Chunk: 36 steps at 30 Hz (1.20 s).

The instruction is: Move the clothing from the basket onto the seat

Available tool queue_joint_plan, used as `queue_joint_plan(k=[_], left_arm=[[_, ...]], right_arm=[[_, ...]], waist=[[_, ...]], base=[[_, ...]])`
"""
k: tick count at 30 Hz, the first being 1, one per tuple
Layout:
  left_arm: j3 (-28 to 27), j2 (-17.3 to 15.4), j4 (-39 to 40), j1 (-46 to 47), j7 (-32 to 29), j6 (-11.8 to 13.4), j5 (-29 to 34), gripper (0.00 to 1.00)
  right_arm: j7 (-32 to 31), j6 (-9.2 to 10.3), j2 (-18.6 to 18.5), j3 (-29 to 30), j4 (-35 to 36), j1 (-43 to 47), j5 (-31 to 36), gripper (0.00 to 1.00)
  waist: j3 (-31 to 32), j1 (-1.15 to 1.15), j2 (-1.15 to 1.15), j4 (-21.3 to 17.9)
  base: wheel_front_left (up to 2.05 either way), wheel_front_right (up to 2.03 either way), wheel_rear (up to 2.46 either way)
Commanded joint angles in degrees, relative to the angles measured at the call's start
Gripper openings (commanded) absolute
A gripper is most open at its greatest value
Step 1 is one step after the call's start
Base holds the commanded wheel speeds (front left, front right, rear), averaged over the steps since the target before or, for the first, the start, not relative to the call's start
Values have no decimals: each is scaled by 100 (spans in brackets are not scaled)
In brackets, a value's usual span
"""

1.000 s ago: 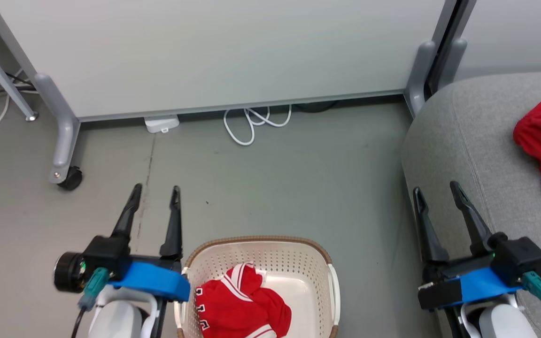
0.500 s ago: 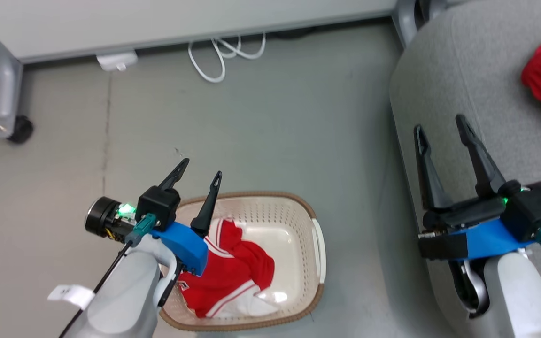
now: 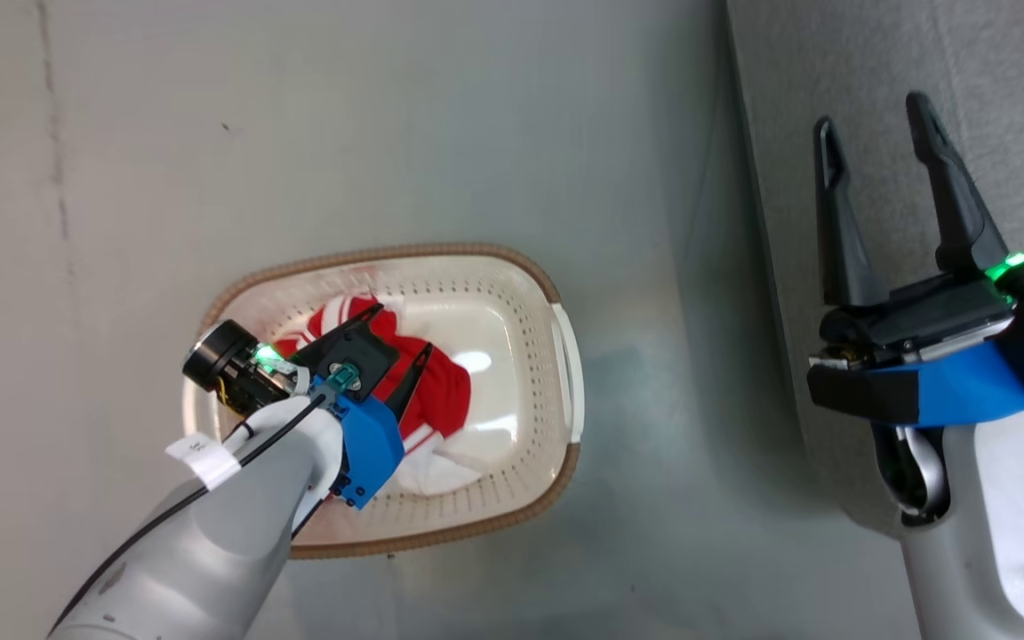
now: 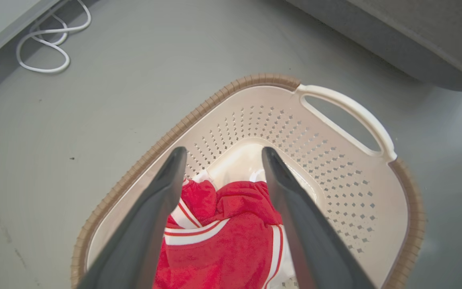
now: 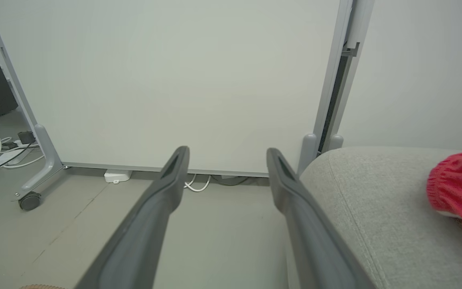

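Observation:
The cream basket (image 3: pixel 556 293) with a brown rim stands on the grey floor. In it lies crumpled red clothing (image 3: pixel 448 400) with white trim. My left gripper (image 3: pixel 403 329) hangs open over the basket, tilted down at the garment. The left wrist view has its open fingers on either side of the red clothing (image 4: pixel 223 241), still well above it, not yet inside the basket (image 4: pixel 199 108). My right gripper (image 3: pixel 869 111) is open and empty above the edge of the grey seat (image 3: pixel 1010 71). A second red garment (image 5: pixel 459 188) lies on the seat (image 5: pixel 375 192), to the right of the right gripper (image 5: pixel 227 151).
A white partition panel (image 5: pixel 175 80) on castered legs (image 5: pixel 28 200) stands ahead, with a white cable (image 4: pixel 50 52) coiled at its foot. The basket's white handle (image 4: pixel 347 108) faces the sofa (image 4: pixel 415 36). Bare floor lies between basket and sofa.
The head camera has tilted down. My left gripper has swung from beside the basket to over it and lowered towards the red garment. Both grippers stay open.

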<state>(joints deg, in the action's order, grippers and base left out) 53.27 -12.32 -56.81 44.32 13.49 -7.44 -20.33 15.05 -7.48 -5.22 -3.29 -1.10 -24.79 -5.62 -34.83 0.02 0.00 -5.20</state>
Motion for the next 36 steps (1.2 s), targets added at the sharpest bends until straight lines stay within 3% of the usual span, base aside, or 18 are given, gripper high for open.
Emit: queue_joint_plan(k=[1,8,14,26,36], left_arm=[[203,-46,-117,214,-61,-1,-92,100],[1371,-40,-493,526,-570,-1,-629,100],[1874,-122,-514,772,-954,-1,-1096,100],[2021,-347,-489,969,-1848,-1,-1346,100],[2020,-318,-1020,1316,-1889,-1,-925,100]], right_arm=[[20,-3,-28,-11,58,-166,24,100],[21,-3,-19,-66,219,-375,65,100],[20,-3,-6,-61,408,-495,110,100],[21,-3,130,-28,880,-485,121,100],[21,-3,181,4,1104,-494,181,100]], waist=[[-454,-2,0,-153],[-947,-2,0,-256],[-1406,-2,0,-342],[-2119,-2,0,-530],[-2489,-2,0,-618]], base=[[0,0,0],[0,0,0],[0,0,0],[0,0,0],[0,0,0]])
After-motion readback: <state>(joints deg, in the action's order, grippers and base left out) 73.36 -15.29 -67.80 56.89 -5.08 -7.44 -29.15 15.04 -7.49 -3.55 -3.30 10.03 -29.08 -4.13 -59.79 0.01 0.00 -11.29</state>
